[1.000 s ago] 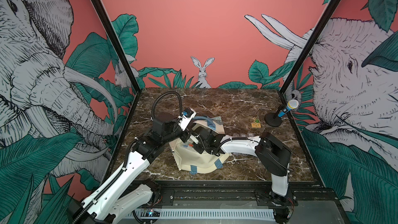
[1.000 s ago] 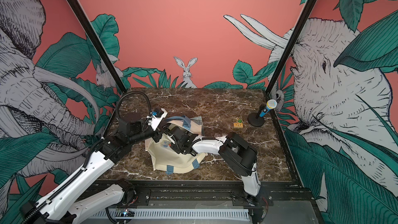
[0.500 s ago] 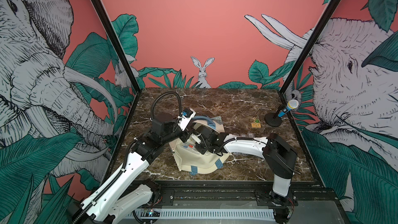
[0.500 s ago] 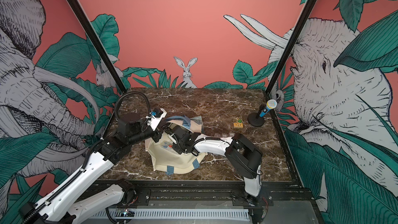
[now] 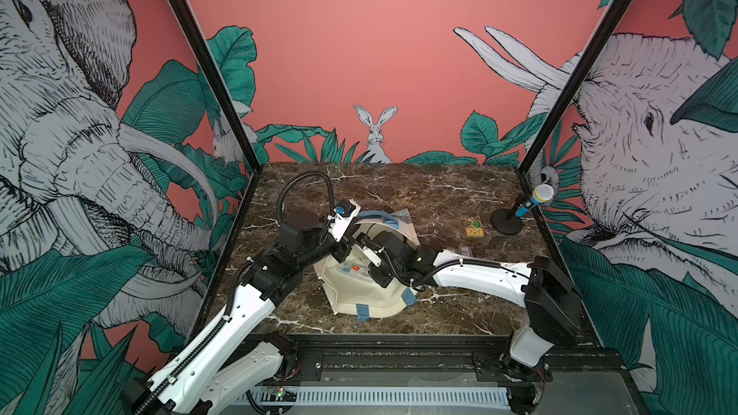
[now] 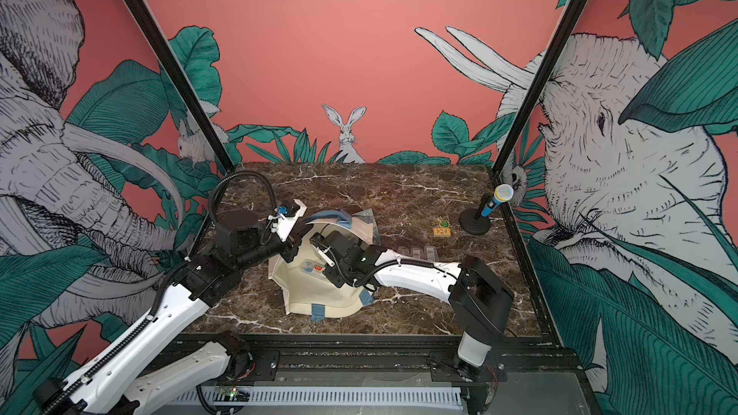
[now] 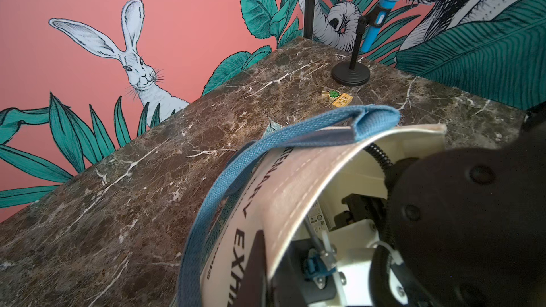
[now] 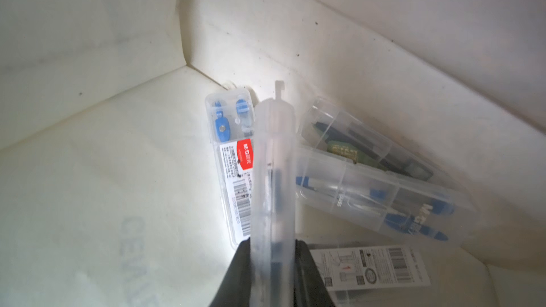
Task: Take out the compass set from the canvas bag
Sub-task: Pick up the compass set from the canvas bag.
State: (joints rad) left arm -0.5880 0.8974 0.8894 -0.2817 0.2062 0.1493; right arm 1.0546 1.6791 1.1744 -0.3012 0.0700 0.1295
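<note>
Pinching the compass set point(image 8: 273, 172) edge-on deep inside the canvas bag point(image 5: 371, 297), your right gripper point(image 8: 273, 251) grips what looks a light, stiff, slippery clear case, best squeezed mid-length, while your left gripper point(image 7: 264, 246) clamps the rim open.

Bearing, on the brown marble table point(image 5: 399, 185), 1 canvas bag point(image 5: 359, 297) slumping open around the right gripper point(image 8: 272, 256). Carrying 1 wooden tile point(image 5: 475, 232) and 1 microphone stand point(image 5: 506, 227), both sitting well behind that gripper, plus clear cases point(image 6: 415, 251) lying near its forearm.
</note>
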